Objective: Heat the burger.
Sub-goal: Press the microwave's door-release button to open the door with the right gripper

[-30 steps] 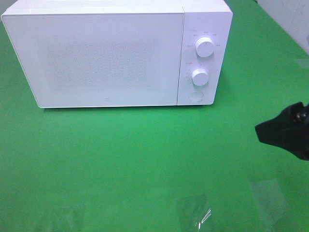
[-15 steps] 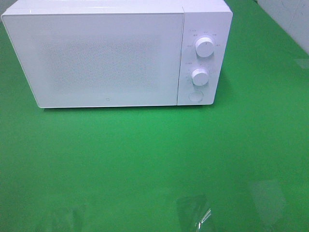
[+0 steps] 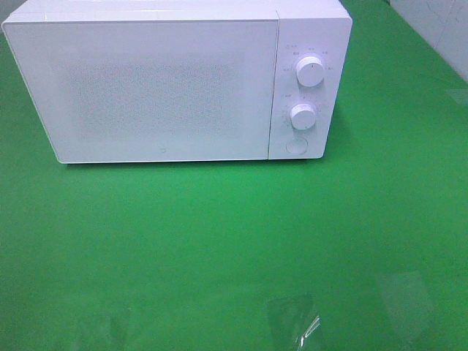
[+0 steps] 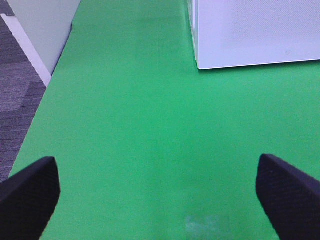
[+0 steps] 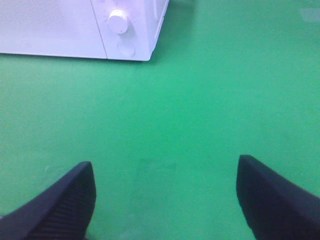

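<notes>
The burger is out of view in every frame. A white microwave (image 3: 175, 80) stands at the back of the green table with its door shut; two round knobs (image 3: 311, 72) and a button sit on its right panel. Neither arm shows in the exterior high view. In the left wrist view my left gripper (image 4: 160, 200) is open over bare green cloth, and the microwave's corner (image 4: 250, 35) lies ahead of it. My right gripper (image 5: 165, 195) is open too with nothing between its fingers, and the microwave's knob panel (image 5: 122, 30) lies ahead of it.
The green cloth (image 3: 219, 241) covers the table in front of the microwave. The table's left edge and grey carpet floor (image 4: 20, 90) show in the left wrist view. Clear tape patches (image 3: 292, 322) lie near the front edge.
The right arm's dark gripper, seen at the right edge of the exterior high view a second ago, has withdrawn out of that view. The microwave has not moved.
</notes>
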### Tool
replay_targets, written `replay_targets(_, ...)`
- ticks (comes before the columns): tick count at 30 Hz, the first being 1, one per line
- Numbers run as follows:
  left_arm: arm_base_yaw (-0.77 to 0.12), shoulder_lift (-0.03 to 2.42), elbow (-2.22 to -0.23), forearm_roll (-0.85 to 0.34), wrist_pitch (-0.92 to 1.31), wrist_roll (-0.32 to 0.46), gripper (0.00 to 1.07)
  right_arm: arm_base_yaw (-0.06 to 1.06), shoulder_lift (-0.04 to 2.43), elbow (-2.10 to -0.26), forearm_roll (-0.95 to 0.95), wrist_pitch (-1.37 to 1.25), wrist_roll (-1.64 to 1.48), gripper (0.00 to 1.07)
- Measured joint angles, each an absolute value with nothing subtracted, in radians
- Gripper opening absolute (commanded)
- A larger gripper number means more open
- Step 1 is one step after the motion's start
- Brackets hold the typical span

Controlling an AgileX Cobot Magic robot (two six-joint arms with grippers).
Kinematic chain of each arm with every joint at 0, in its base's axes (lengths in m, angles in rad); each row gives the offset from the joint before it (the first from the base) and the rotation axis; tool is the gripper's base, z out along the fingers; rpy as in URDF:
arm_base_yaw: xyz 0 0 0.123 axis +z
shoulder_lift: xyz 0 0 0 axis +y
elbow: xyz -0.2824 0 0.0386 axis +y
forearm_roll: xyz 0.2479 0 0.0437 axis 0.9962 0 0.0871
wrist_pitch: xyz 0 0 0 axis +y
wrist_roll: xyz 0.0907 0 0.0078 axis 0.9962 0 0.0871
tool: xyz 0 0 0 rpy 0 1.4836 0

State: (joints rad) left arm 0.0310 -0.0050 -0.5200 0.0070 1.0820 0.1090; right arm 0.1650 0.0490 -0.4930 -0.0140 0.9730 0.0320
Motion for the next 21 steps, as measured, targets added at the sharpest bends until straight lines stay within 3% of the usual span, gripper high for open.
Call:
replay_targets(3,0.031,-0.005,-0.52,0.007,1.082,0.109,1.0,0.112,-0.003,-0.493,-0.014,0.97,0.031,0.75)
replay_targets(21,0.031,-0.005,-0.52,0.007,1.082,0.11,1.0,0.103,-0.004,-0.493,-0.014,0.97,0.031,0.73)
